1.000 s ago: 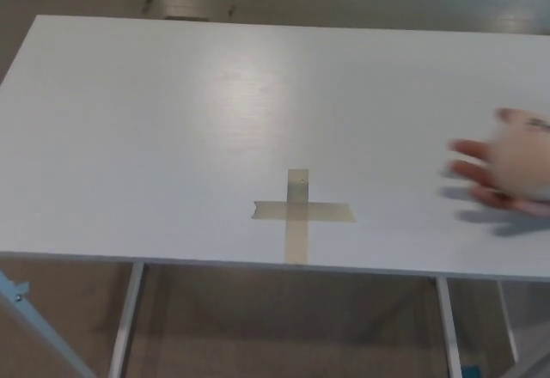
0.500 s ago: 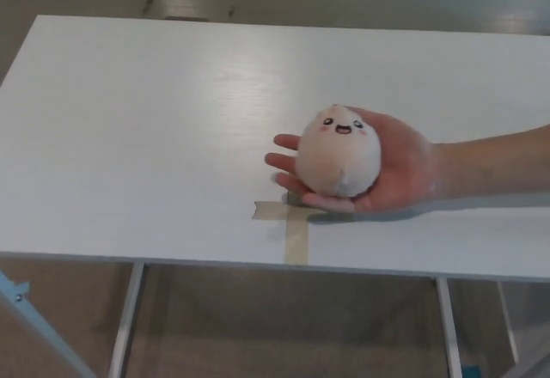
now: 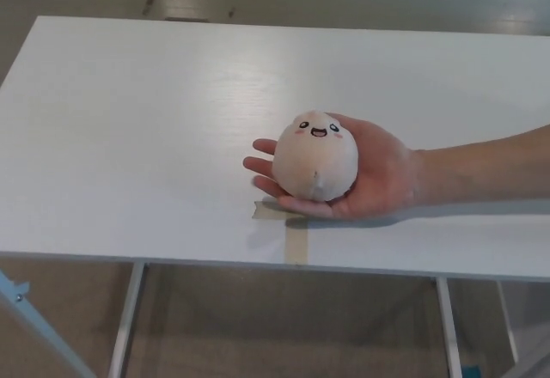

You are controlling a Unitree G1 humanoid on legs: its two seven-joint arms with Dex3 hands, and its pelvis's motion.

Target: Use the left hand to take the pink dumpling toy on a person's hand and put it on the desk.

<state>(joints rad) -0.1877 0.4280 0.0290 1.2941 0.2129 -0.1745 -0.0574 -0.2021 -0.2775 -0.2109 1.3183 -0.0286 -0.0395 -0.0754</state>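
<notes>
a person's hand (image 3: 369,180) cupped the pink dumpling toy (image 3: 315,157) (face up), fingers (image 3: 262,165) loosely spread beneath it, just above the bench (image 3: 129,137) and tape cross (image 3: 295,234).

Only a person's hand (image 3: 369,180) and bare forearm (image 3: 481,165) show; no sleeve, ring or watch seems visible on this part.

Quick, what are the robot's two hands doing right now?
Left robot hand: not in view.
Right robot hand: not in view.
Only a person's hand shows, holding the dumpling toy.
</notes>
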